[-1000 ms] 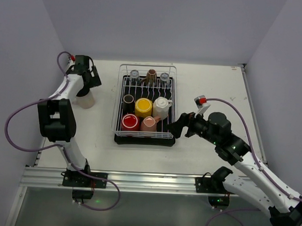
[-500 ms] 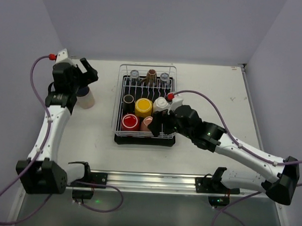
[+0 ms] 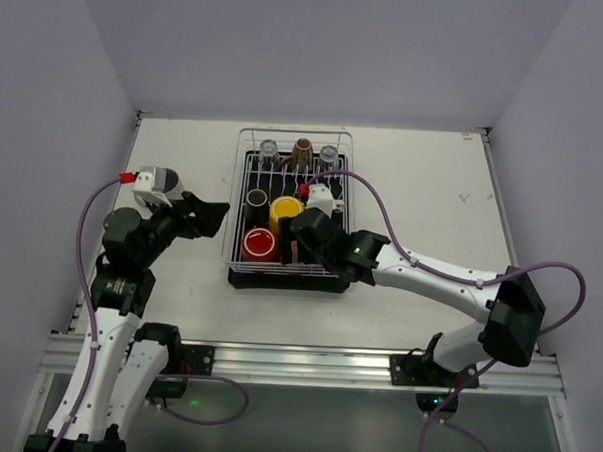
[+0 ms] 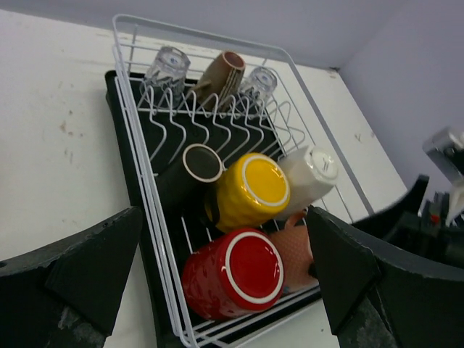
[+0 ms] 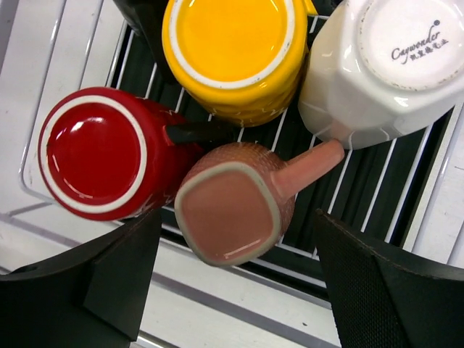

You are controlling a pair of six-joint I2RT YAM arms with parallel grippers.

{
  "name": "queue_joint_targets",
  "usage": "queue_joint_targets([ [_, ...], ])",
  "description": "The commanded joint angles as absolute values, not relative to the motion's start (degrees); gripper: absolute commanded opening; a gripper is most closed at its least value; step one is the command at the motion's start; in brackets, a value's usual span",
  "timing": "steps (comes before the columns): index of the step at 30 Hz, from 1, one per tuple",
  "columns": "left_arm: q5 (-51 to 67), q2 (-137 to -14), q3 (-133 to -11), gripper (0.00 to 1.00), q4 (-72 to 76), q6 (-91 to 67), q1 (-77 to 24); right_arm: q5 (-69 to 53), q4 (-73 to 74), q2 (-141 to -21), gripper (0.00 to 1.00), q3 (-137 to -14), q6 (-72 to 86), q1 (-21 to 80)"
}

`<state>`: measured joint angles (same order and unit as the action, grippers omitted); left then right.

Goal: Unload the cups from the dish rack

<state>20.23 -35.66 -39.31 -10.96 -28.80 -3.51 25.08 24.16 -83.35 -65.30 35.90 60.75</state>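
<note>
The white-wire dish rack on a black tray holds several cups. In the right wrist view a pink cup lies bottom-up at the rack's front, with a red cup, a yellow cup and a white cup around it. My right gripper is open just above the pink cup, one finger on each side, touching nothing I can see. My left gripper is open and empty, left of the rack, facing the red cup.
At the rack's back stand a brown cup and two clear glasses among the prongs, with a dark cup beside the yellow one. My right arm stretches across the table from the right. Walls close in on three sides.
My left arm has swung from the back left of the table down towards the rack's left side. My right gripper has moved left from beside the rack to over the pink cup.
</note>
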Motion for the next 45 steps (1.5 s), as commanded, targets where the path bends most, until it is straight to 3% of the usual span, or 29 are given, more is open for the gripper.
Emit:
queue_joint_targets([
  [1,24.53,-33.67,-36.83,1.00,-12.73,-24.62,-6.32,29.53,26.10,-86.12,0.86,-69.78,40.34,60.91],
  [14,18.37,-31.11,-37.44,1.00,-16.61,-20.57,-11.95,32.69,30.32,-93.16,0.75,-73.39,45.88,60.91],
  [17,18.28,-30.76,-37.35,1.00,-16.61,-20.74,-12.13,32.96,30.85,-93.87,0.68,-73.65,45.88,61.00],
  [21,18.90,-31.11,-37.09,1.00,-16.61,-21.18,-12.13,34.36,31.38,-93.34,0.27,-74.09,45.70,60.91],
  [24,21.26,-32.07,-37.70,1.00,-16.17,-22.32,-12.13,35.77,28.75,-89.31,0.14,-72.60,44.74,60.91],
  [34,37.78,-34.36,-43.42,1.00,-16.00,-31.01,-12.13,31.91,14.32,-73.39,0.06,-67.41,40.17,60.91],
  [45,49.47,-33.66,-37.54,0.94,-4.24,-46.83,-12.13,22.07,3.17,-61.53,0.02,-63.28,41.39,60.91],
])
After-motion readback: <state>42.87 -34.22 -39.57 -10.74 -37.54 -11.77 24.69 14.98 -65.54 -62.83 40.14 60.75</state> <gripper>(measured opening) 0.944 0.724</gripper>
